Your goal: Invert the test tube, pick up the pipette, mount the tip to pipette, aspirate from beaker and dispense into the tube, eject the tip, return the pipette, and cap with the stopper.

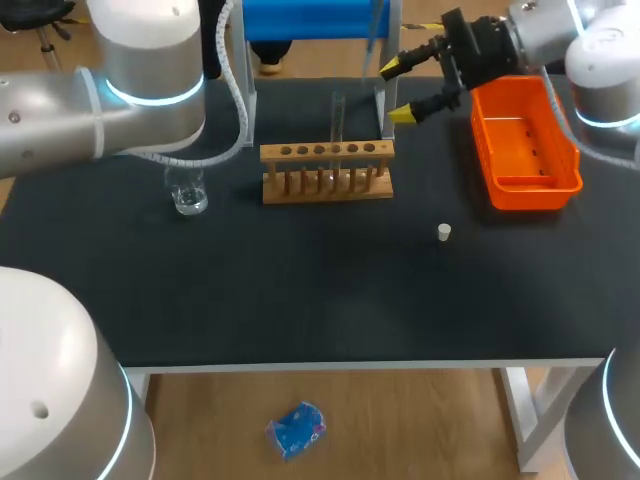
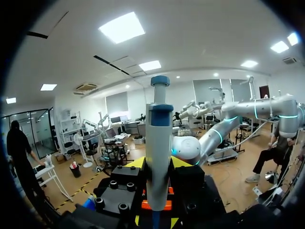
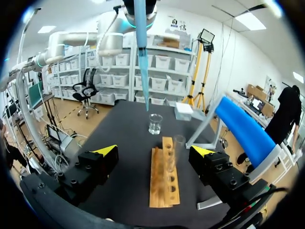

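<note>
My left gripper [image 2: 158, 164] is shut on the grey pipette [image 2: 158, 157], whose blue plunger points away from the fingers. The pipette's blue tip [image 3: 141, 57] hangs straight down, high up behind the rack's right end. The beaker [image 1: 188, 195] stands left of the wooden rack [image 1: 327, 172]. A clear test tube [image 1: 338, 120] stands upright in the rack. The white stopper [image 1: 444, 232] lies on the mat, right of the rack. My right gripper [image 1: 405, 92] is open and empty, behind the rack's right end. My left gripper is out of the head view, past its top edge.
An orange bin [image 1: 525, 145] sits at the right rear, beside my right arm. A blue stand [image 1: 310, 20] with metal legs is behind the rack. The table [image 1: 300, 300] is covered by a black mat.
</note>
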Action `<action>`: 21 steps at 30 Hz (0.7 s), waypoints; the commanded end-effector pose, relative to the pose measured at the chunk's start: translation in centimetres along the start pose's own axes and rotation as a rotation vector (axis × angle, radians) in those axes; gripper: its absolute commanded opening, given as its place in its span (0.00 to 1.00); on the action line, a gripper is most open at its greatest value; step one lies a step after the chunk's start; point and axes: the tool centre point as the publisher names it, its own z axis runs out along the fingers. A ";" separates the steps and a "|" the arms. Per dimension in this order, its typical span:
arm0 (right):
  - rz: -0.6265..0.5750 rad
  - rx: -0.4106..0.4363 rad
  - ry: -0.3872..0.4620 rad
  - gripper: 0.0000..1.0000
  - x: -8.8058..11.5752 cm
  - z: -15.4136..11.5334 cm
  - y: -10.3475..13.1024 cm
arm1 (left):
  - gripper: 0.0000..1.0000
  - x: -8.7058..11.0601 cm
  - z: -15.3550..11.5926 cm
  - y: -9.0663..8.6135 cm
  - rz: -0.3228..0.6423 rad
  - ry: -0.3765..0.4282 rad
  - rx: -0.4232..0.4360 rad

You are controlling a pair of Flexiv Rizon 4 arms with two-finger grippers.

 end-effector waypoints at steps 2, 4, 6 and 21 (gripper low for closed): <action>-0.006 -0.045 -0.036 1.00 3.7 -1.5 0.5 | 0.00 2.6 -1.0 -0.3 0.003 0.005 0.016; -0.009 -0.062 -0.038 1.00 4.9 -1.8 0.9 | 0.00 3.5 -1.1 -0.2 0.010 0.018 0.020; -0.007 -0.089 -0.037 1.00 5.8 -2.1 0.9 | 0.00 4.5 -1.3 0.1 0.017 0.022 0.034; -0.018 -0.113 0.003 1.00 10.8 -2.2 1.2 | 0.00 9.1 -2.2 4.3 -0.010 0.144 0.017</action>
